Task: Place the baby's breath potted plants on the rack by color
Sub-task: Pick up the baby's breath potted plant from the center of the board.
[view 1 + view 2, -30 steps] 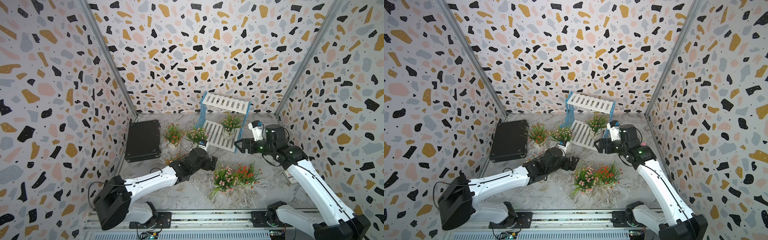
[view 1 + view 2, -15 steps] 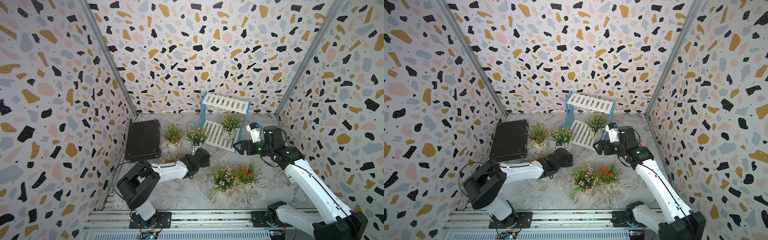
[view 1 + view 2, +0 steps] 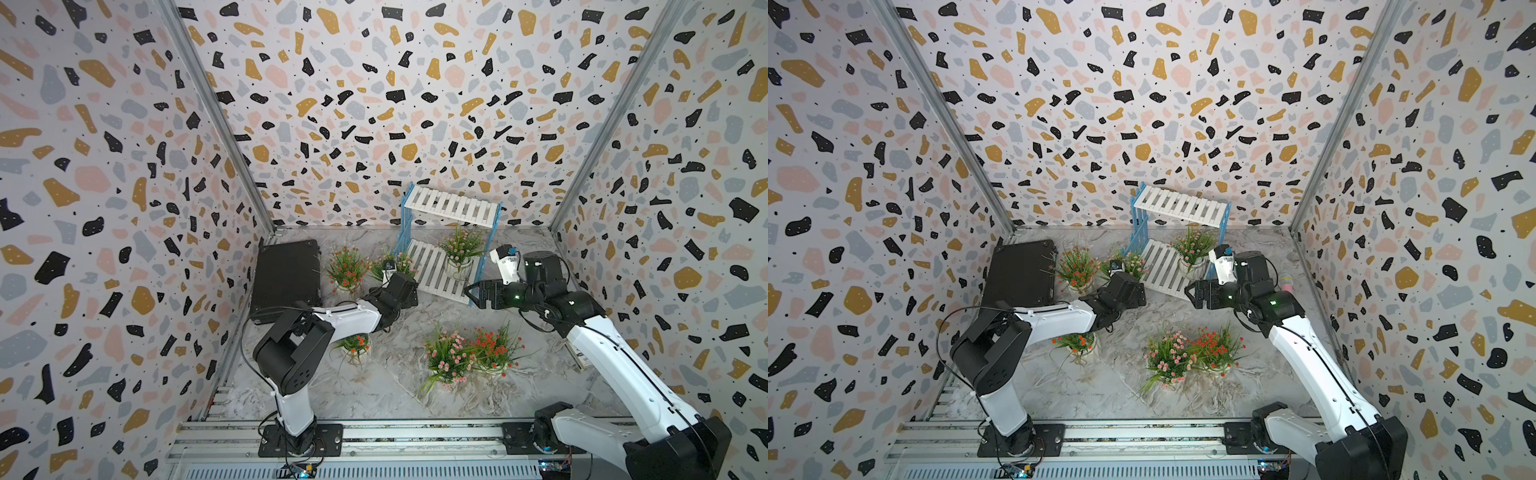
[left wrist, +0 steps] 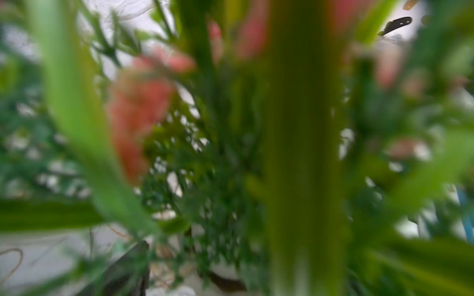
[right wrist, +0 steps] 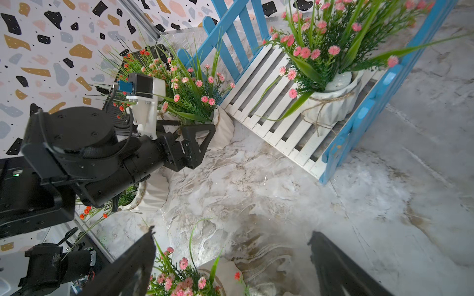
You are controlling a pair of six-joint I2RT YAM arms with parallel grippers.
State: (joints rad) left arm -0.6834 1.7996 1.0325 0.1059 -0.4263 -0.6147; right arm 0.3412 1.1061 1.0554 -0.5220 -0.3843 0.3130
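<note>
The rack (image 3: 451, 205) stands at the back with blue picket ends and white slats. One pink baby's breath plant (image 3: 459, 251) sits at the right end of its lower shelf (image 5: 259, 77). My left gripper (image 3: 409, 282) is open at the white pot (image 5: 225, 128) of a pink plant (image 3: 395, 262) beside the rack's left end; its wrist view is filled with blurred leaves. My right gripper (image 3: 473, 293) is open and empty in front of the lower shelf. On the floor stand a red plant (image 3: 347, 266), a red one (image 3: 353, 345) under the left arm, a pink one (image 3: 446, 357) and a red one (image 3: 494, 347).
A black flat case (image 3: 286, 278) lies at the back left against the wall. Patterned walls close in the left, back and right sides. The arm bases sit on a rail (image 3: 374, 432) along the front edge.
My left gripper has pushed farther back toward the pink plant beside the rack, and its elbow has risen. The right gripper has barely moved.
</note>
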